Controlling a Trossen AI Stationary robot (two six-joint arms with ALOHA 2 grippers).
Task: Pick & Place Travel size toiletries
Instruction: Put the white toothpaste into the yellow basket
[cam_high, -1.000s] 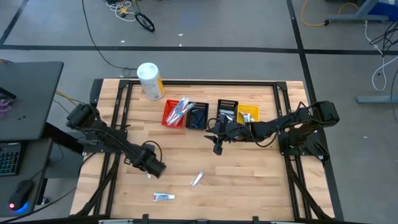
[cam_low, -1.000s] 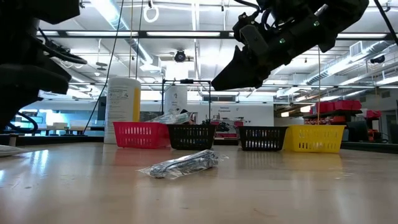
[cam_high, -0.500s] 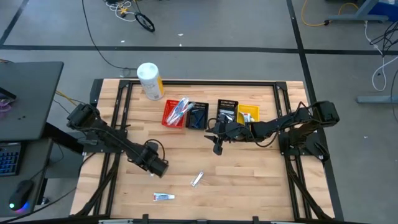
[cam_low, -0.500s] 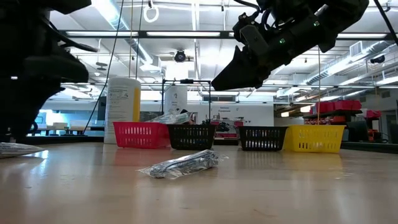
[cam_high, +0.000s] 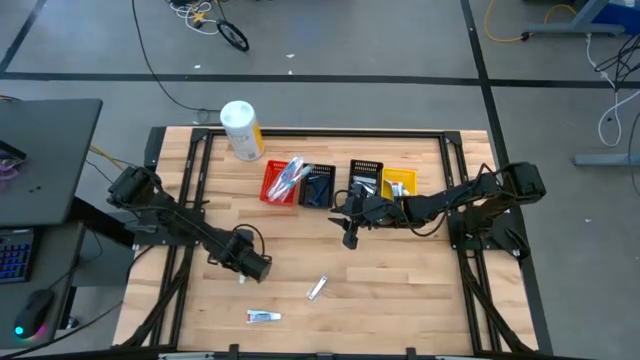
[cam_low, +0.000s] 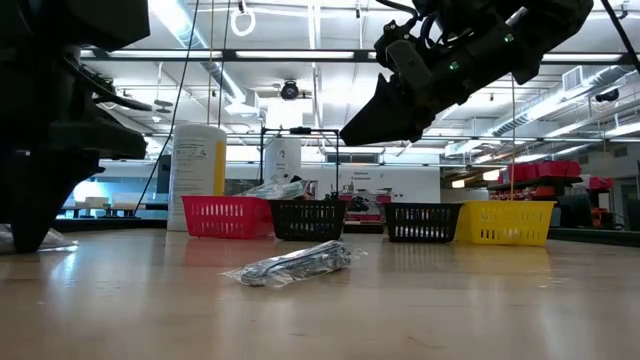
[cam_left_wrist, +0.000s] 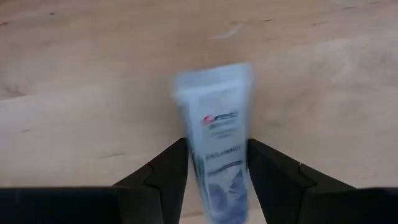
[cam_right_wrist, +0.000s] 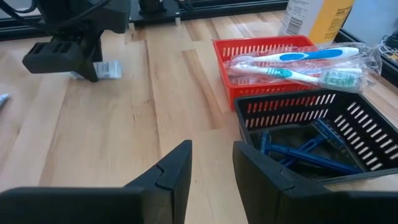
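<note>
High view: the left gripper is low over the table, a tube at its tip. A second tube and a wrapped nail clipper lie nearby, further out. The right gripper hangs just in front of the bins.

Low view: the nail clipper lies mid-table; the left gripper touches down at the left edge.

Left wrist view: the fingers stand slightly apart, the tube between them, touching both.

Right wrist view: the fingers stand a narrow gap apart, holding nothing. Ahead lie toothbrushes on the red bin and razors in the black bin.
</note>
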